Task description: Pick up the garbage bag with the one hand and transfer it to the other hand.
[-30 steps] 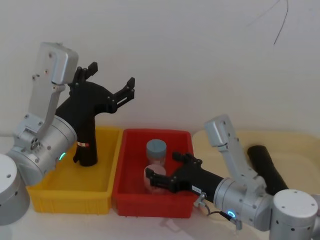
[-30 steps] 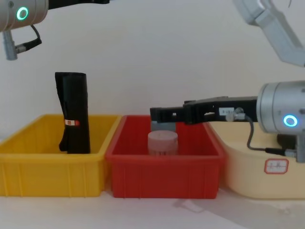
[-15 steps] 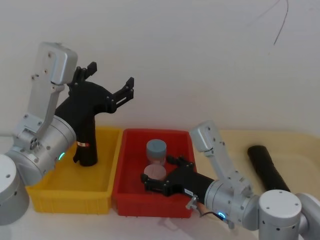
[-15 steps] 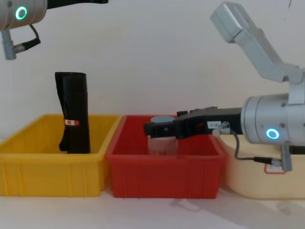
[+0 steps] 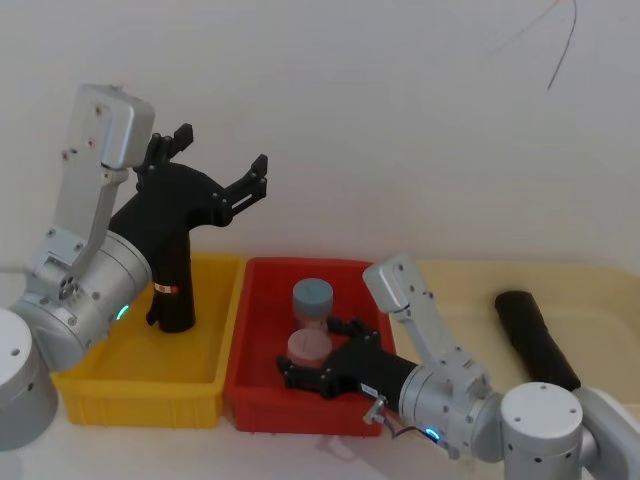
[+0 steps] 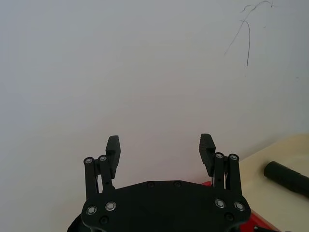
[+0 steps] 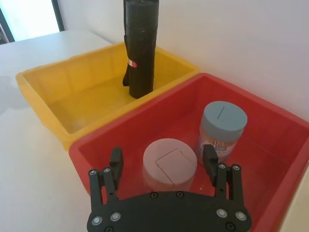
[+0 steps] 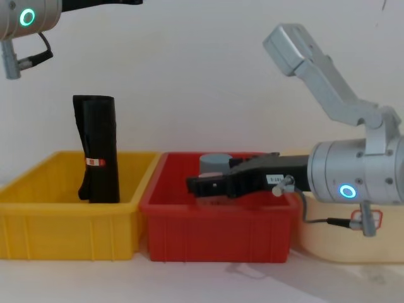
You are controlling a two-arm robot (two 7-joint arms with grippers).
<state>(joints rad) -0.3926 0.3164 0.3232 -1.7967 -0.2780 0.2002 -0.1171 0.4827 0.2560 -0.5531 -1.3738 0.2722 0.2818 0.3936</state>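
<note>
While the garbage bag (image 5: pixel 536 338) lies untouched on the cream tray (image 5: pixel 600 300) at the robot's right, the right gripper (image 5: pixel 318 362) is carried further away from it, low into the red bin (image 5: pixel 262 395), with its fingers spread on either side of the pink-lidded jar (image 7: pixel 169 163). Over the last second it is seen to have slid leftward and down. The left gripper (image 5: pixel 221 165) is held high and open above the yellow bin (image 5: pixel 140 385). No pickup is begun yet; the jar seems untouched, though contact cannot be ruled out.
</note>
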